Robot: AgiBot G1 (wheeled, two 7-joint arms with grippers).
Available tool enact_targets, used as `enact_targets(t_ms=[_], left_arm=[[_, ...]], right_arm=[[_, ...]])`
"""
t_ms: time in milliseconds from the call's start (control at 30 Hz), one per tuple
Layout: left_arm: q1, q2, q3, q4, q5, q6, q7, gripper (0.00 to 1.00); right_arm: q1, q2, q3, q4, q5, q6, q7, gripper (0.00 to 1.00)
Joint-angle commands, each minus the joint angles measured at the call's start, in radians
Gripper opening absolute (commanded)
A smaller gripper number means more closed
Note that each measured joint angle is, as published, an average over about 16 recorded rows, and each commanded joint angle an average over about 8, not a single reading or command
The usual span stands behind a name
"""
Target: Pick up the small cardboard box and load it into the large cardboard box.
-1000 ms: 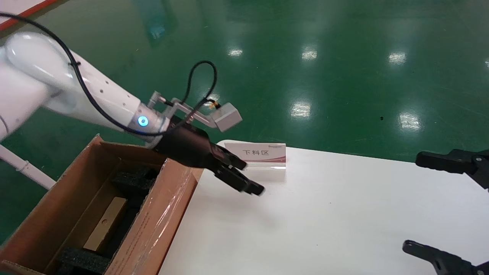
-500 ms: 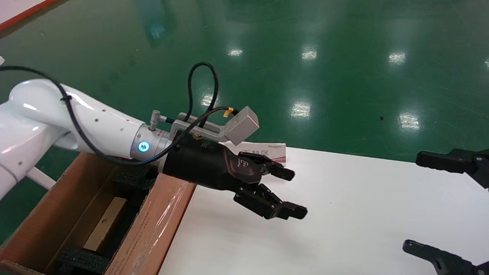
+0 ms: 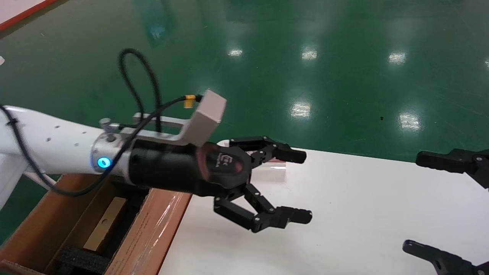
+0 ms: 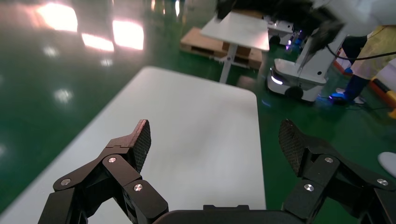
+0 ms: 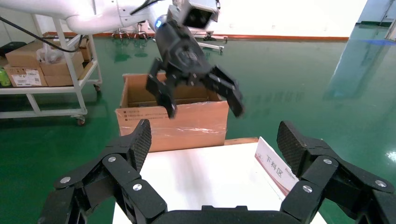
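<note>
The small cardboard box (image 3: pixel 105 223), flat and brown with a punched hole, lies inside the large cardboard box (image 3: pixel 153 233) between black foam inserts (image 3: pixel 82 259). The large box stands off the table's left edge, with clear tape on its flap; it also shows in the right wrist view (image 5: pixel 173 123). My left gripper (image 3: pixel 303 185) is open and empty, held above the white table (image 3: pixel 344 214) to the right of the large box; it also shows in the right wrist view (image 5: pixel 205 105). My right gripper (image 3: pixel 414 202) is open and empty at the table's right edge.
A white sign card with red trim (image 3: pixel 273 168) stands at the table's far edge behind the left gripper, seen also in the right wrist view (image 5: pixel 275 168). Green floor surrounds the table. A shelf cart with cartons (image 5: pixel 28 70) stands beyond the large box.
My left arm has risen and turned above the table, and its fingers have stayed open. The right arm has not moved.
</note>
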State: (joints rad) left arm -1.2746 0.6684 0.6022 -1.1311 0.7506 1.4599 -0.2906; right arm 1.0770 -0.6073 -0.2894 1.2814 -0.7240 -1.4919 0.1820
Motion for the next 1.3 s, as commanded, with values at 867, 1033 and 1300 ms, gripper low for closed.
enact_targets(t_ms=[867,1033,1300], left_arm=[[0.199,-0.057,-0.321,-0.152,-0.021,0.036,0.104,1.0],[0.201,-0.058,-0.324,-0.153,-0.021,0.036,0.104,1.0],[0.204,-0.059,-0.329,-0.155,-0.022,0.037,0.105,1.0]], right_arm=[[-0.002,-0.003,0.008,0.002,-0.006,-0.003,0.005,1.0],[-0.002,-0.004,0.01,0.002,-0.006,-0.004,0.005,0.6],[-0.003,-0.004,0.01,0.002,-0.006,-0.003,0.006,0.0]])
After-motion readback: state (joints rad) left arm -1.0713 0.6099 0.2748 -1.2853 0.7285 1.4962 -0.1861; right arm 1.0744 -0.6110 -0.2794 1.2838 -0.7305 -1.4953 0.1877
